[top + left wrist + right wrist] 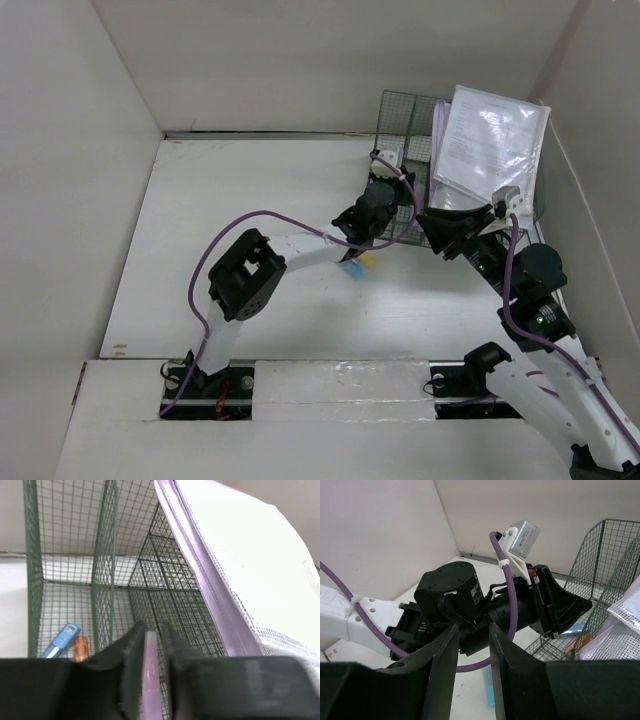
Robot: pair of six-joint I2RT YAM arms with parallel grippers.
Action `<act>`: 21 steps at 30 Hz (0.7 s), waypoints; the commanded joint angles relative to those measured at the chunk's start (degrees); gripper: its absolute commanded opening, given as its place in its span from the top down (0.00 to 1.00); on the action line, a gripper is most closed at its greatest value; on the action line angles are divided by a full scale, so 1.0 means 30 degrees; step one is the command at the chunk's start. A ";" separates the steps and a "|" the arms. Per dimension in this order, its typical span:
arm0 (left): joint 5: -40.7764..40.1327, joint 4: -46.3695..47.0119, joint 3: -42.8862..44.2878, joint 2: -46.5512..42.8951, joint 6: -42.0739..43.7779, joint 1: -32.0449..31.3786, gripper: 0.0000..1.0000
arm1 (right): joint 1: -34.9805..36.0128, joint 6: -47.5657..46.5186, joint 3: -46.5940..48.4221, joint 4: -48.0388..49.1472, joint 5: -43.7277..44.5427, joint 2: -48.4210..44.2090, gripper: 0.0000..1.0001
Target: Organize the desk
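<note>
On the white desk (250,200) a dark green wire-mesh organizer (400,110) stands at the back right. My left gripper (395,190) reaches into its front. In the left wrist view that gripper (151,630) is shut on a thin pink pen (150,680), held lengthwise and pointing at the mesh compartments (105,555). My right gripper (435,228) hovers just right of the left wrist. Its fingers stand open (472,630) with nothing between them, facing the left arm's wrist.
A clear mesh pouch (490,140) with papers and a purple zipper (210,595) leans in the organizer's right side. A blue pen (62,640) and an orange item (80,647) lie in a left compartment. A small blue and yellow item (355,265) lies on the desk below the left arm.
</note>
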 commanded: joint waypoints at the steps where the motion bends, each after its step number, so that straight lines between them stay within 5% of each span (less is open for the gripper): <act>1: 0.0932 -0.0971 -0.0429 -0.0886 -0.0706 -0.0048 0.88 | 0.0144 -0.0141 -0.0054 0.0996 0.0006 -0.0166 0.64; 3: 0.1460 -0.1324 -0.0926 -0.0945 -0.1234 -0.0048 1.00 | 0.0144 -0.0141 -0.0054 0.0967 -0.0023 -0.0225 0.64; 11: 0.5325 -0.3781 0.0384 0.0164 -0.2026 -0.0048 1.00 | 0.0144 -0.0140 -0.0024 0.0909 -0.0053 -0.0313 0.64; 21: 0.6414 -0.5602 0.2119 0.1778 -0.1910 -0.0048 1.00 | 0.0144 -0.0140 -0.0024 0.0908 0.0007 -0.0254 0.64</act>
